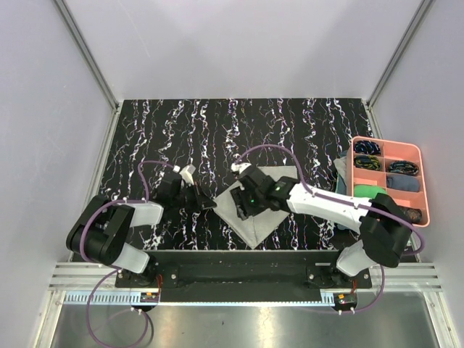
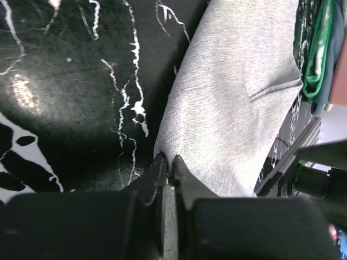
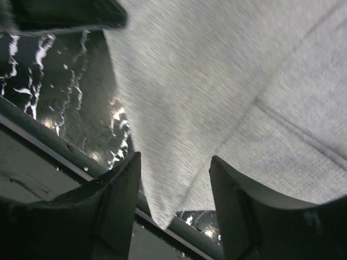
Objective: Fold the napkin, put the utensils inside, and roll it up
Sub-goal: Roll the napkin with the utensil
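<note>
The napkin [image 1: 255, 223], a light grey-green cloth, lies folded over itself near the table's front edge. My left gripper [image 1: 212, 205] sits at the napkin's left corner. In the left wrist view this gripper [image 2: 168, 162] is shut on the edge of the napkin [image 2: 233, 97], with a strip of cloth between its fingertips. My right gripper [image 1: 243, 211] hovers over the napkin's left half. In the right wrist view the gripper [image 3: 174, 162] is open, its fingers straddling a pointed corner of the napkin [image 3: 217, 81] without touching it. The utensils are out of view.
A pink tray [image 1: 388, 141] with compartments holding small dark items stands at the right. Folded green and teal cloths [image 2: 317, 59] lie beside it. The table's front rail [image 3: 32, 135] runs just under the napkin's near corner. Grey walls enclose the black marbled table [image 1: 181, 130].
</note>
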Motion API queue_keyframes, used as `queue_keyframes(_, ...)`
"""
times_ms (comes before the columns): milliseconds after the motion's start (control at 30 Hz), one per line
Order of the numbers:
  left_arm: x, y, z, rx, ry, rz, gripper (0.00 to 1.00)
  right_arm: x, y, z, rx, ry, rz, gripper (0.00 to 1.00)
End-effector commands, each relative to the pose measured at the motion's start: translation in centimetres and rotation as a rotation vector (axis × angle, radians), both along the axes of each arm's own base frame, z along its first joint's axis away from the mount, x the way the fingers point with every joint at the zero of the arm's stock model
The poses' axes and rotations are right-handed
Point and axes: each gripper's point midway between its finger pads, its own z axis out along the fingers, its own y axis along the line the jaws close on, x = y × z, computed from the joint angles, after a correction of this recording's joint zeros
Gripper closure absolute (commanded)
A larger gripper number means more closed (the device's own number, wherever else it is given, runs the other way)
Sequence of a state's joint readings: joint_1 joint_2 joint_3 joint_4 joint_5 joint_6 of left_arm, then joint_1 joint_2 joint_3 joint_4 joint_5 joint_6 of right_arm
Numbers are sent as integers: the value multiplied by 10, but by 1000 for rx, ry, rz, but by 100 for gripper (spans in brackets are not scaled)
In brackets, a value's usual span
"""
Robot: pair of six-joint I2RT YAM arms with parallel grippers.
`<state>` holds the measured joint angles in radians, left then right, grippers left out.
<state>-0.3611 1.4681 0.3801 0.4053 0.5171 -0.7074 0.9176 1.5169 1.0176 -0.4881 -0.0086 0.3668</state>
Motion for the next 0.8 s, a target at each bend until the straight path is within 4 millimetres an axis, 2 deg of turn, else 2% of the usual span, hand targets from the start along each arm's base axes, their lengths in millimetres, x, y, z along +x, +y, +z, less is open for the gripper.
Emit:
queue_keyframes(0,12,-14,34,-73,-61,-30,100,16,37,40,-5,-267,16,35)
queue_keyframes(33,13,-14,40,-81,-64,-24,100,22,39,34,-57,-314,-9,34)
queue_keyframes(100,13,-14,44,-85,-48,-14,100,16,58,39,-76,-379,3,34)
queue_keyframes(133,14,-15,48,-97,-44,-5,100,23,57,29,-138,-427,-26,34)
queue_keyframes(167,13,-16,50,-106,-39,-6,100,17,69,32,-147,-464,-15,33)
queue_keyframes(233,13,-17,56,-127,-35,0,100,20,72,22,-217,-522,-32,33)
queue_keyframes(300,13,-18,59,-137,-35,2,100,13,82,20,-230,-556,-26,33)
queue_keyframes(500,12,-19,63,-159,-23,5,100,12,80,3,-331,-658,-78,33)
queue_keyframes(767,12,-17,64,-169,-24,15,100,8,83,-22,-407,-693,-58,34)
